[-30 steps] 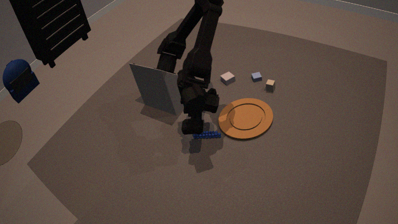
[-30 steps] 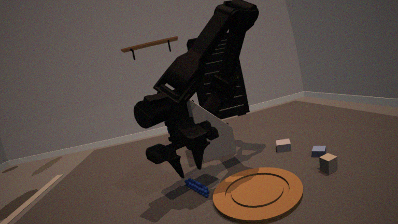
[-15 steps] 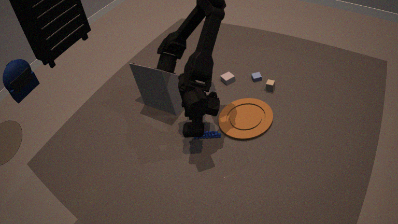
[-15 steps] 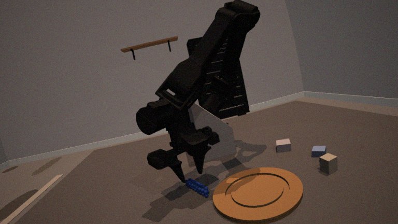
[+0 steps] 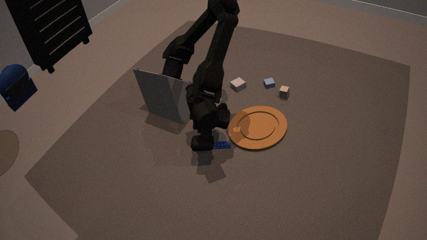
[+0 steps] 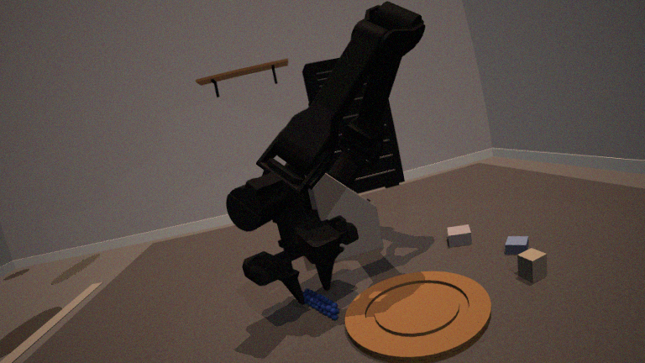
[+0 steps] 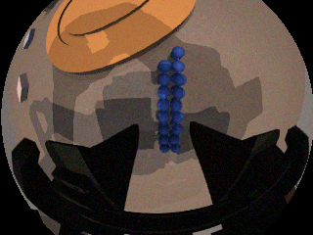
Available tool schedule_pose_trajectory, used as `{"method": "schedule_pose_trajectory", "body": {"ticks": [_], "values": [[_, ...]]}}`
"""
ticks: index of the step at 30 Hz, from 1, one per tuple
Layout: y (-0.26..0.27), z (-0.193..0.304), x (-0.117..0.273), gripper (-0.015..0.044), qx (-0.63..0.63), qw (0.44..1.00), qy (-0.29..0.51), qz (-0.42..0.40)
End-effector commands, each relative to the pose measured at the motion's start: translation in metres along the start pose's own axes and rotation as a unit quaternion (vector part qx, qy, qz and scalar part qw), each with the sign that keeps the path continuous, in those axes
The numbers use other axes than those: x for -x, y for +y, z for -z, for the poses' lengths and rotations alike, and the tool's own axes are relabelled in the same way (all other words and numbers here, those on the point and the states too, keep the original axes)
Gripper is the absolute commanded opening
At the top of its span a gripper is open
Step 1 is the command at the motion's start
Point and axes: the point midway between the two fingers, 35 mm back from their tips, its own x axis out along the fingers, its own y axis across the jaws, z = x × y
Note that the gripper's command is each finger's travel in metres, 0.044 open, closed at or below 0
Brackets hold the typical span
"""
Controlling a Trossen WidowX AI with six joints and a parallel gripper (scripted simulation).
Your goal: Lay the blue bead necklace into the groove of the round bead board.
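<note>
The blue bead necklace lies on the floor surface in two close, parallel rows of beads, beside the round orange bead board. The board has a dark ring-shaped groove with no beads in it. My gripper is open and low over the necklace's end farther from the board. In the wrist view the rows run between the two fingertips, with a gap on each side. In the top view the arm hides the fingertips and part of the necklace.
A pinkish block, a bluish block and a tan block lie beyond the board. A grey upright panel stands by the arm's base.
</note>
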Motion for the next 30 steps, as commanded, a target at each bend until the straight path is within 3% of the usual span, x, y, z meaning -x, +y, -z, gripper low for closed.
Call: {"method": "schedule_pose_trajectory", "body": {"ticks": [1,6,30], "values": [[-0.0003,-0.0001,0.0005,0.0119,0.0,1.0,0.0,0.0],[-0.0003,-0.0001,0.0005,0.0,0.0,1.0,0.0,0.0],[-0.0003,-0.0001,0.0005,0.0,0.0,1.0,0.0,0.0]]}}
